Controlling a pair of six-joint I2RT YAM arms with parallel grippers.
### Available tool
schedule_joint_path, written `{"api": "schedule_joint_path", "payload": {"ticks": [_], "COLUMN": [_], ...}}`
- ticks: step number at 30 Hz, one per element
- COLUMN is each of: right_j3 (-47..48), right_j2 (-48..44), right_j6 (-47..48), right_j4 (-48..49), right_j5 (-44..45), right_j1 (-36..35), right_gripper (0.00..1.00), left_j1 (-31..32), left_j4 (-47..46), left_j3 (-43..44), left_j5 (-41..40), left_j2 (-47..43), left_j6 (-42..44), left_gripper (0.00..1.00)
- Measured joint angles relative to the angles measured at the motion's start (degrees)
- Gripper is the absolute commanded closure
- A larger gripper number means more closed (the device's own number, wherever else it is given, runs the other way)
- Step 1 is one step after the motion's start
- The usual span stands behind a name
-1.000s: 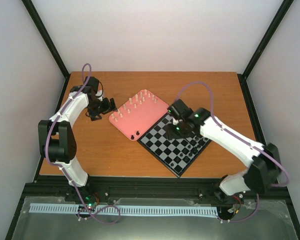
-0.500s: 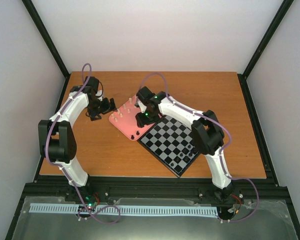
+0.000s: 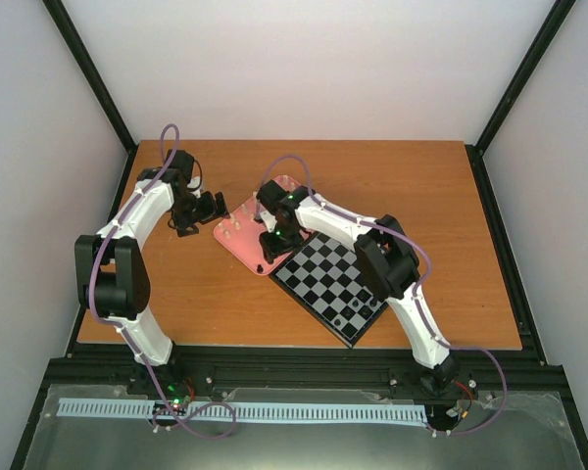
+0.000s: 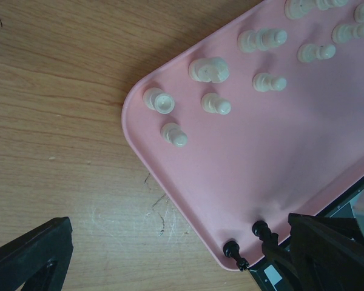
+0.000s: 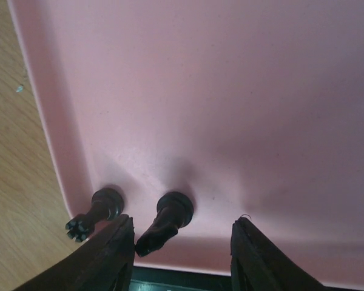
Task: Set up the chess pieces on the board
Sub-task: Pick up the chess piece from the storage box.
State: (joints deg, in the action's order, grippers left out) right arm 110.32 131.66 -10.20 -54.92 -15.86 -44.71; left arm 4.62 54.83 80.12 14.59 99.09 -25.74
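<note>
**Right wrist: open fingers straddle a black piece [image 5: 170, 209] at the tray's [image 5: 230, 91] near corner**

Across the table [image 3: 421, 186], the board [image 3: 335, 282] lies against the tray's right edge. Cream pieces [image 4: 209, 68] stand over the tray's far half. Over its near corner hangs the right gripper [image 5: 183, 221], fingers apart around that piece, with a second black piece [image 5: 103, 203] just beside. The left gripper [image 4: 179, 242], spread wide too, hovers off the tray's left side. Light, hard, slick and tippy, I'd judge, so pinch low on the stem.

top cam high overhead; l+r wrist cams close, share pink tray [image 4: 279, 157] corner
</note>
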Motion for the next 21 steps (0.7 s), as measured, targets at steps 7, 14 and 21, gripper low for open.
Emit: {"api": "schedule_joint_path", "payload": {"ticks": [7, 14, 21], "right_j3": [1.31, 2.34, 3.5], "right_j2": [2.21, 2.62, 2.67], "right_j6": [0.13, 0.61, 0.76], "right_j4": [-0.87, -1.29, -2.16], "right_j5": [-0.04, -0.09, 0.11], "right_j1": [-0.46, -0.46, -0.46], "right_gripper": [0.59, 0.78, 0.96], "left_j1": [0.0, 0.0, 0.0], "left_j4": [-0.02, 0.0, 0.0], "left_j3": [0.0, 0.0, 0.0], "left_j5": [0.0, 0.0, 0.0], "left_j2": [0.0, 0.0, 0.0], "left_j6": [0.0, 0.0, 0.0], "left_gripper": [0.0, 0.0, 0.0]}}
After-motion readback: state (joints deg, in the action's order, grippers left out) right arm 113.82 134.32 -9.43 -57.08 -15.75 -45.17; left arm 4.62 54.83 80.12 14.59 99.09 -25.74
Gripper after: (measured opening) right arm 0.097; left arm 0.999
